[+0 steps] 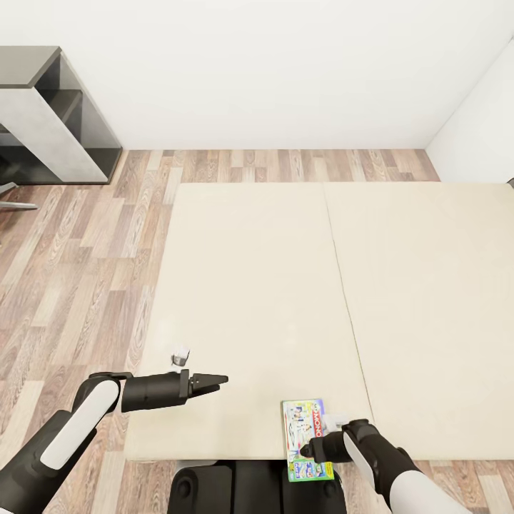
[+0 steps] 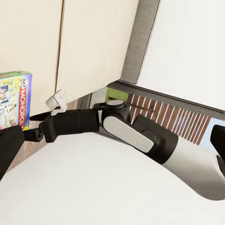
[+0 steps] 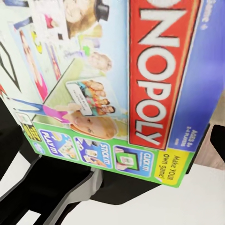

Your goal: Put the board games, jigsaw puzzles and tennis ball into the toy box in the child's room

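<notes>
Two arms with white shells over black joints and black cylindrical forearms; left claw (image 1: pixel 216 380) black with slim tapered fingers, small white module mounted behind; dark base below.

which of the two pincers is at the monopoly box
The right pincer, at the Monopoly box on the bed's near edge. The left pincer hovers apart over bare mattress.

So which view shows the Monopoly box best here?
The right wrist view: the Monopoly box spans the picture, its red logo and cover art readable. The head view shows it small, overhanging the bed's near edge at the right gripper. The left wrist view catches one cropped corner.
</notes>
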Robot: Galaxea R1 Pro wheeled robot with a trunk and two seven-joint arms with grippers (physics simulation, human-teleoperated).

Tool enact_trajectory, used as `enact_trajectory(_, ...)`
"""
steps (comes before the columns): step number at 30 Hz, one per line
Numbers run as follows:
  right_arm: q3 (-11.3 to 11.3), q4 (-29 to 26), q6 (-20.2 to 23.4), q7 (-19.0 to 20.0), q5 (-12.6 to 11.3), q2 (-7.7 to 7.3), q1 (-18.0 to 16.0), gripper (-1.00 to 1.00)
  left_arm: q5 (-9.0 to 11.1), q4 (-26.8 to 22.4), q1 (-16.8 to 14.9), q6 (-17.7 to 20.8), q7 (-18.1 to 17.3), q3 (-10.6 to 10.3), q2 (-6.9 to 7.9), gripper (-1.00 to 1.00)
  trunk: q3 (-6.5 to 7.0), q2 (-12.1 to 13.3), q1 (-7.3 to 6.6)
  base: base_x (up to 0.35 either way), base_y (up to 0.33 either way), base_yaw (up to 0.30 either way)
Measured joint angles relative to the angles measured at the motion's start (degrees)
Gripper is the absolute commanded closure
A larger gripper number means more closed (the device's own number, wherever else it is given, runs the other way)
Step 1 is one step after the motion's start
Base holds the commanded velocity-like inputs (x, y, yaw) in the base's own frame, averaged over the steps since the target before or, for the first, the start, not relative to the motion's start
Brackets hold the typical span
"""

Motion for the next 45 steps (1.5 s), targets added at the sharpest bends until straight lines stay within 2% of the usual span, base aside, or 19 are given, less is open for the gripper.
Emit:
enact_trajectory(15,-0.1,0.2,-1.1,0.0,0.1,-0.05,0.1,-1.00,0.0,0.0,0.0,0.0,0.0,0.0,0.00,-1.00,0.00,0.0,0.00,0.000,0.000,0.000)
enact_trajectory(23,0.0,0.2,-3.5,0.0,-0.1,-0.02,0.1,-1.00,0.0,0.0,0.0,0.0,0.0,0.0,0.00,-1.00,0.00,0.0,0.00,0.000,0.000,0.000)
enact_trajectory(45,0.1,0.2,-3.8,0.0,0.0,-0.01,0.1,-1.00,0.0,0.0,0.0,0.0,0.0,0.0,-0.05,-1.00,0.00,0.0,0.00,0.000,0.001,0.000)
